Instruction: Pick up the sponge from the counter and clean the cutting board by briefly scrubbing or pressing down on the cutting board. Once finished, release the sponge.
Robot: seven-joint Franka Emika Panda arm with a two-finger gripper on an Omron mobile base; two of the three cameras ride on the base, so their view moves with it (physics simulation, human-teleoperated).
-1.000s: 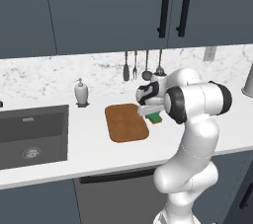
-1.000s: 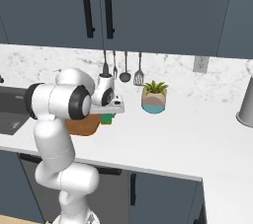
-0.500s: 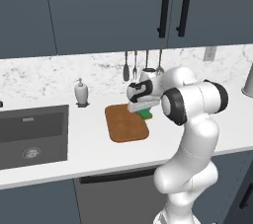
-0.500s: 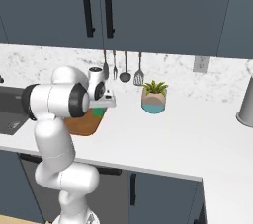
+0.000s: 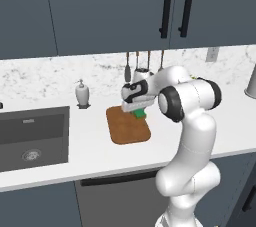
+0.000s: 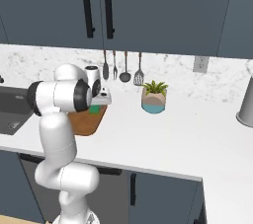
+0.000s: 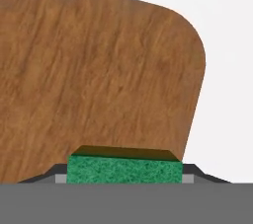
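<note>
Now sponge (image 7: 124, 169) between gripper (image 7: 124, 177) jaws.

The left base view is looking forward and down from behind the arm; the right base view is mirroring it. Both are sharing the cutting board (image 5: 128, 125) mid-frame. The hand view is facing the board closely.

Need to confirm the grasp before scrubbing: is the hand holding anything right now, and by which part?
Yes. The hand holds the sponge, clamped by its two short ends, above the cutting board.
</note>
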